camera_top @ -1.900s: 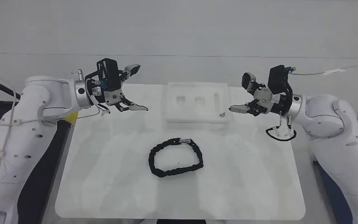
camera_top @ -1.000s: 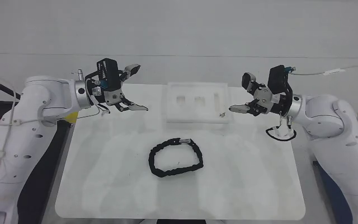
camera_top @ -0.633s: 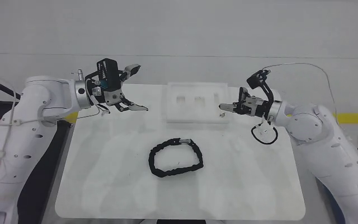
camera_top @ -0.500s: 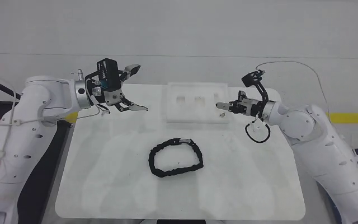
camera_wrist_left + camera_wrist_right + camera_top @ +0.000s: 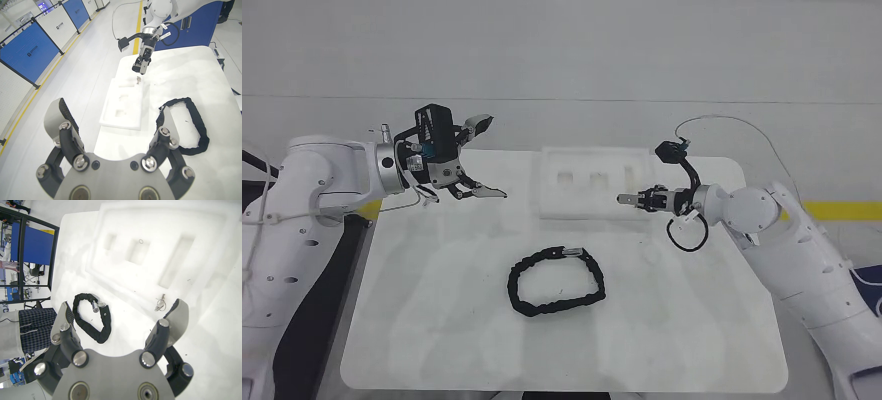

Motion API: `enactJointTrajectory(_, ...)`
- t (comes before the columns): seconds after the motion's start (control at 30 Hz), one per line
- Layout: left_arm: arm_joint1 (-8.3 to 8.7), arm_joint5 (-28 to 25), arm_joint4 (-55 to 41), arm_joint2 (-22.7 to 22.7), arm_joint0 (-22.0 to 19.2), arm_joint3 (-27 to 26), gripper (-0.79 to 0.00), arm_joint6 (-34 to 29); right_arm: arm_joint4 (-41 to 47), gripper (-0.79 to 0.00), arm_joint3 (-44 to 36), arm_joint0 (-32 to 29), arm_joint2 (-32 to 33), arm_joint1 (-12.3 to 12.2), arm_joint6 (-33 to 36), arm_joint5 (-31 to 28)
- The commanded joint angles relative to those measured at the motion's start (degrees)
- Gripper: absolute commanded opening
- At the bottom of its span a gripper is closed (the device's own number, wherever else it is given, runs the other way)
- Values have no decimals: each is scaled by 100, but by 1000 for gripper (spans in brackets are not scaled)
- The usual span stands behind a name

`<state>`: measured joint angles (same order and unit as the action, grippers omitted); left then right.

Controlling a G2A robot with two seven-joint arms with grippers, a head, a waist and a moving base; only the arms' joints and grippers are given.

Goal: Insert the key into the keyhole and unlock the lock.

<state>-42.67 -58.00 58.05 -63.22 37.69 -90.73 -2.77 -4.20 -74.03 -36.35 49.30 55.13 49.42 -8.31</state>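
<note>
Item: small silver key on a wire ring (image 5: 160, 305). It lies flat on the near right corner of the white foam tray with three rectangular recesses (image 5: 587, 210), just beside the long narrow recess.

Item: black fabric-sleeved chain lock (image 5: 555, 283). It lies in a closed loop on the white counter (image 5: 442, 320), nearer than the tray and about centre. Its silver lock cylinder (image 5: 95, 307) sits on the far side of the loop, apart from the key.

Item: right claw (image 5: 122, 309). Released, fingers spread, holding nothing. It hangs well above the tray's near right corner, clear of the key.

Item: left claw (image 5: 492, 158). Released, fingers spread wide, holding nothing, held above the far left of the counter, well apart from the tray and chain.
</note>
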Motion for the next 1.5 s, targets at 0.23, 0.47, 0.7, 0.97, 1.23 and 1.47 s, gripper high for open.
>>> enactJointTrajectory(0.23,0,0,0,0,0,0,0,0,12,0,11,2,0,2,-1,-8)
enactJointTrajectory(0.47,0,0,0,0,0,0,0,0,12,0,11,2,0,2,-1,-8)
enactJointTrajectory(0.7,0,0,0,0,0,0,0,0,-38,0,-112,-91,15,16,39,433)
enactJointTrajectory(0.97,0,0,0,0,0,0,0,0,-243,-74,-29,-43,-129,103,188,874)
enactJointTrajectory(1.23,0,0,0,0,0,0,0,0,-543,-252,57,90,-240,196,178,1106)
enactJointTrajectory(1.47,0,0,0,0,0,0,0,0,-1052,-308,-16,189,-323,245,218,1595)
